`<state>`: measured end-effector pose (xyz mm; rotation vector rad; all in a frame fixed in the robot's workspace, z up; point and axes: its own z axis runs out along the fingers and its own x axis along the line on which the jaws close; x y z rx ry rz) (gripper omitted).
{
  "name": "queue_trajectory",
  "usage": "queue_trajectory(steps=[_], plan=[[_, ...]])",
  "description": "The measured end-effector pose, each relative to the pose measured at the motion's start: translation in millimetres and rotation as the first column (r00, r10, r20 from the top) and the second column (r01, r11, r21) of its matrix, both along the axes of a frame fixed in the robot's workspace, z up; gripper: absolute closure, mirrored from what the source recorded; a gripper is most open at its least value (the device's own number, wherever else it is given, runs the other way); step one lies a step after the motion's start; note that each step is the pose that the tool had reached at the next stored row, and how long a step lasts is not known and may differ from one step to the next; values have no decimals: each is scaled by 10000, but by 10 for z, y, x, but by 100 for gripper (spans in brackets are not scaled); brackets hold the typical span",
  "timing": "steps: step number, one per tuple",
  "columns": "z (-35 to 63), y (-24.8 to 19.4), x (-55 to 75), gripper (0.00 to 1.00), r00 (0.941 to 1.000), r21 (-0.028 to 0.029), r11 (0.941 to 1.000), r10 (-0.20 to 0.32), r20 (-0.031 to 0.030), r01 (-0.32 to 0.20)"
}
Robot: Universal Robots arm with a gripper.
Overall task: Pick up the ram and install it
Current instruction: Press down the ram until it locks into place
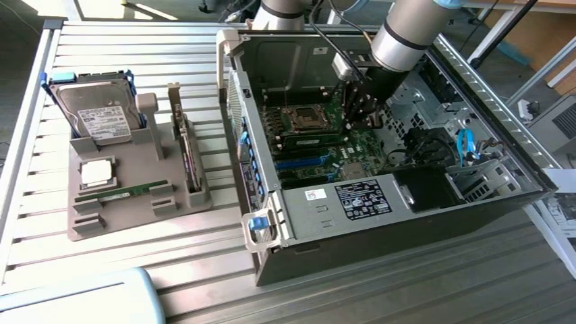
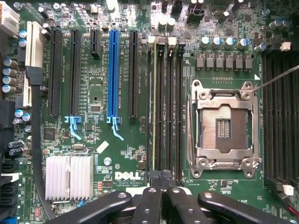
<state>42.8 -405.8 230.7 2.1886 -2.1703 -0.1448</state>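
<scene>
The gripper (image 2: 163,186) is closed and holds nothing, positioned above the motherboard (image 2: 98,88); one ram (image 2: 154,107) stick is seated in its memory slot

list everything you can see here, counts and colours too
ram: 2, green, one standing on its long edge in the holder, one edge-on in a motherboard slot
hard drive: 1, silver and black, upright on the holder
expansion card: 1, brown-edged, upright on the holder
processor chip: 1, silver, on the holder
holder: 1, grey, on the slatted table
computer case: 1, black, open
processor socket: 1, silver-framed, empty
arm: 1, grey, reaching into the case
pincer: 1, black, shut, over the motherboard
</scene>
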Motion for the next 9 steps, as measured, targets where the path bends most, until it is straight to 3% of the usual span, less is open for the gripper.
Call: queue_trajectory(steps=[4, 7, 9], plan=[[200, -3, -2, 87, 10000, -20, 10000, 0, 3, 0], [223, -3, -9, 87, 10000, -18, 10000, -2, 4, 2], [223, -3, -107, 87, 10000, -21, 10000, 0, 3, 0]])
